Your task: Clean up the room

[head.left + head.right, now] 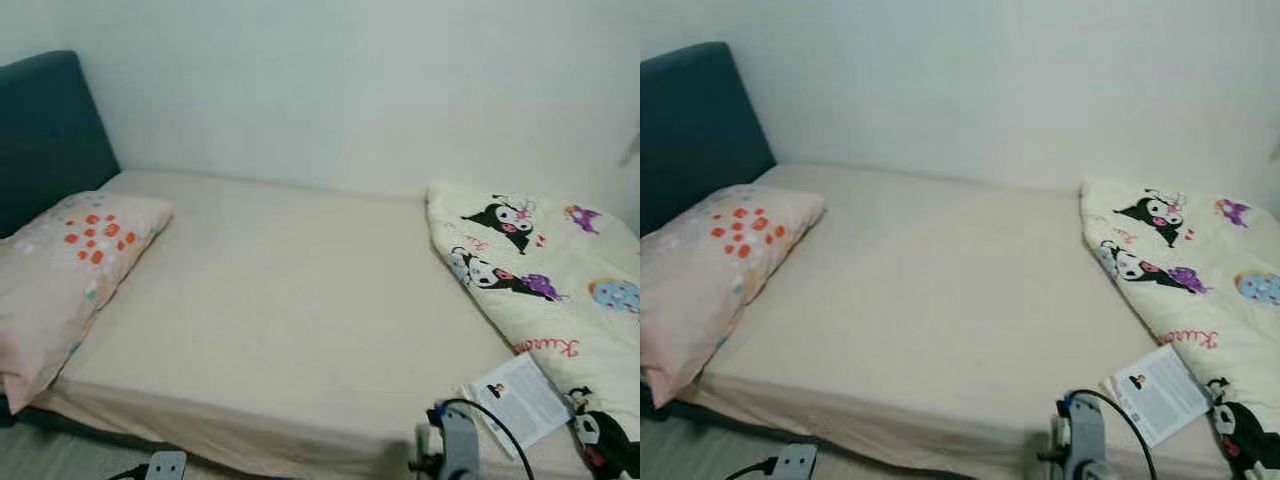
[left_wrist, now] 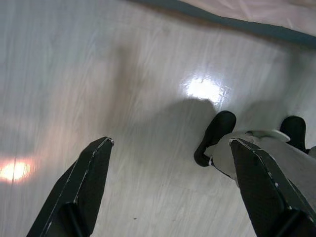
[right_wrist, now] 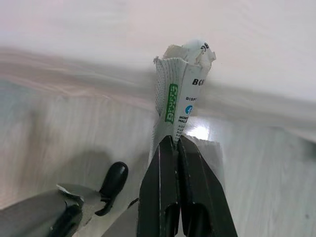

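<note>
My right gripper (image 3: 175,140) is shut on a crumpled white paper wrapper (image 3: 180,84) with green and black print, held over the floor near the bed's edge. In the left eye view the right arm (image 1: 452,445) shows at the bottom, in front of the bed (image 1: 290,300). A white printed leaflet (image 1: 520,400) lies on the bed's front right corner, beside the arm. My left gripper (image 2: 170,143) hangs open above the pale floor with nothing between its fingers.
A pink pillow with orange dots (image 1: 70,270) lies at the bed's left end against a dark headboard (image 1: 45,130). A folded cream blanket with cartoon prints (image 1: 550,280) covers the right end. My own dark foot (image 2: 217,133) stands on the floor below the left gripper.
</note>
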Controlling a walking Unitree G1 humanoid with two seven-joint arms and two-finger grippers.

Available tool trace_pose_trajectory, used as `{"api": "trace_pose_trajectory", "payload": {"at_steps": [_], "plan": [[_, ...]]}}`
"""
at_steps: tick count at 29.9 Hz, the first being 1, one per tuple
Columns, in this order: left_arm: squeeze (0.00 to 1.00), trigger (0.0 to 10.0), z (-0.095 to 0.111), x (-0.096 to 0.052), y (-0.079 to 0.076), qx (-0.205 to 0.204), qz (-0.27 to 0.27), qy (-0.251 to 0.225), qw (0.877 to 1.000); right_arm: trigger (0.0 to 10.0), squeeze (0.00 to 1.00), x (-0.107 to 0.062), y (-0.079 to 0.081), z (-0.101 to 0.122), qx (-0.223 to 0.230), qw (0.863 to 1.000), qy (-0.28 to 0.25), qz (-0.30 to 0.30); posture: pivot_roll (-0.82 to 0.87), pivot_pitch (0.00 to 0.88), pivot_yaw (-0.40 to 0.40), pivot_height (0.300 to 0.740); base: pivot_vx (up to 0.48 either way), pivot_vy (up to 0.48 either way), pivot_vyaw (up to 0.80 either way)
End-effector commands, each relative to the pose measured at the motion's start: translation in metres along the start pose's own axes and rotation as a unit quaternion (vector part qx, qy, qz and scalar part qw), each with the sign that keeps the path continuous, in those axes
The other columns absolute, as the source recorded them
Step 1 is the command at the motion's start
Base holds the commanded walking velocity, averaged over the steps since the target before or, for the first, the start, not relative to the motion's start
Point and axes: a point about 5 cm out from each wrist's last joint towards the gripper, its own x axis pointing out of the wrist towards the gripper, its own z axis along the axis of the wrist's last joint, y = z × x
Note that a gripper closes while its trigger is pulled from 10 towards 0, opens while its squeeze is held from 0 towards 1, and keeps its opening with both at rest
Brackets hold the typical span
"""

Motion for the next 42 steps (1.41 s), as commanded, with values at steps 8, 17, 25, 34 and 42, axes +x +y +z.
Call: {"api": "trace_pose_trajectory", "payload": {"at_steps": [8, 17, 25, 34, 42], "plan": [[0.00, 10.0, -0.011, -0.002, 0.004, 0.011, 0.008, 0.022, 1.000, 10.0, 0.00, 0.003, 0.007, 0.009, -0.007, 1.000, -0.012, 0.009, -0.02, 0.000, -0.051, 0.740, 0.000, -0.168, 0.77], [0.00, 10.0, -0.013, -0.002, 0.004, 0.021, 0.006, 0.023, 0.999, 10.0, 0.00, 0.003, 0.006, 0.015, -0.013, 0.999, -0.027, 0.014, -0.02, 0.000, -0.051, 0.740, 0.000, 0.000, 0.77], [0.00, 10.0, -0.012, -0.002, 0.001, 0.028, 0.000, 0.023, 0.999, 10.0, 0.00, 0.005, 0.011, 0.028, -0.027, 0.998, -0.045, 0.027, -0.03, 0.000, -0.050, 0.740, 0.000, 0.000, 0.77], [0.00, 10.0, -0.013, -0.002, 0.002, 0.031, -0.005, 0.026, 0.999, 10.0, 0.00, 0.006, 0.017, 0.031, -0.044, 0.997, -0.045, 0.039, -0.02, 0.000, -0.055, 0.740, 0.000, 0.000, 0.77], [0.00, 10.0, -0.015, -0.002, 0.002, 0.031, -0.007, 0.029, 0.999, 10.0, 0.00, 0.005, 0.013, 0.021, -0.041, 0.998, -0.031, 0.034, -0.02, 0.000, -0.053, 0.740, 0.000, 0.000, 0.77]]}}
